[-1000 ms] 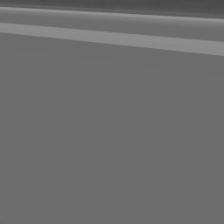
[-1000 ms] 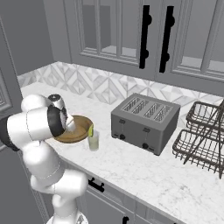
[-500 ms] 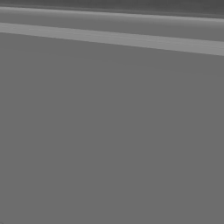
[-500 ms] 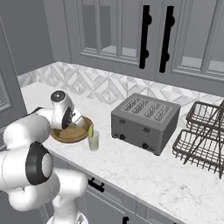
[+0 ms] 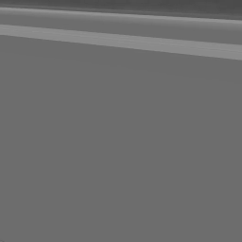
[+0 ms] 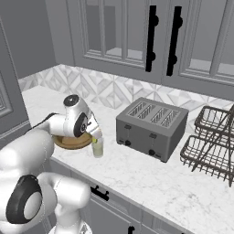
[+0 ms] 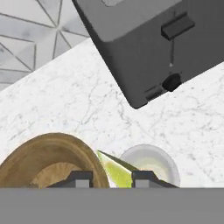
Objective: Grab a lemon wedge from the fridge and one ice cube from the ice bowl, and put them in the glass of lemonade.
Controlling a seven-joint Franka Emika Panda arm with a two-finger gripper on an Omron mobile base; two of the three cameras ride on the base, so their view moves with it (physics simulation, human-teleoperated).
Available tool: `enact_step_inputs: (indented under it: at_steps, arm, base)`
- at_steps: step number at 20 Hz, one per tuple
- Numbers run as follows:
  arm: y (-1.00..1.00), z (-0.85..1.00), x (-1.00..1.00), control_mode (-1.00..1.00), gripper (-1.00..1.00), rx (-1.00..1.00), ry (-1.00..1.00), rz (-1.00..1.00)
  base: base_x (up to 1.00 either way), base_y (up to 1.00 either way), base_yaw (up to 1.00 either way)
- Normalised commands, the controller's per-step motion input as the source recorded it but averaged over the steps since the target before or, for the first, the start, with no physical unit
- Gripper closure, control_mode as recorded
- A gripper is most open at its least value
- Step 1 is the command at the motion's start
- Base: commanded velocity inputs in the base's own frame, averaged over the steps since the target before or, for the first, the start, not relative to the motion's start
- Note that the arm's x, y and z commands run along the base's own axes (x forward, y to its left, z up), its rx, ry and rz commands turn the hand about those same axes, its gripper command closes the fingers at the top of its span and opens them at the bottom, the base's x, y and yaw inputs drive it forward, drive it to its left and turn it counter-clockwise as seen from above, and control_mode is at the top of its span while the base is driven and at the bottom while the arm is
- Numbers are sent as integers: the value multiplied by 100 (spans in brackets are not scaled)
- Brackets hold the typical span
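My gripper [image 7: 112,178] is open above a lemon wedge [image 7: 115,169], a small yellow-green piece on the glass's rim. In the right base view the gripper [image 6: 95,133] hangs just above the glass of lemonade [image 6: 97,147], a small pale tumbler near the counter's front. From the hand, the glass [image 7: 152,162] lies just right of the wedge and the ice bowl [image 7: 46,154] just left. The tan ice bowl [image 6: 72,142] stands beside the glass, half hidden by my arm. No ice cube can be made out. The fridge is out of view.
A grey four-slot toaster [image 6: 151,127] stands right of the glass, its front showing at the hand view's top [image 7: 148,48]. A dark wire dish rack [image 6: 210,146] sits at the far right. Glass-fronted wall cabinets [image 6: 137,36] hang above the marble counter [image 6: 151,178].
My hand has swung right, from over the bowl's left side to just above the glass. Bowl, glass and toaster have stayed put.
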Motion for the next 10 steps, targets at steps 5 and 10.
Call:
enact_step_inputs:
  at_steps: [5, 10]
  arm:
    - [-34, 0, -2, -100, 100, 1, 6, -4]
    - [-25, -7, -7, -100, 100, 4, 1, 0]
  base:
    - [0, 0, 0]
    - [0, 0, 0]
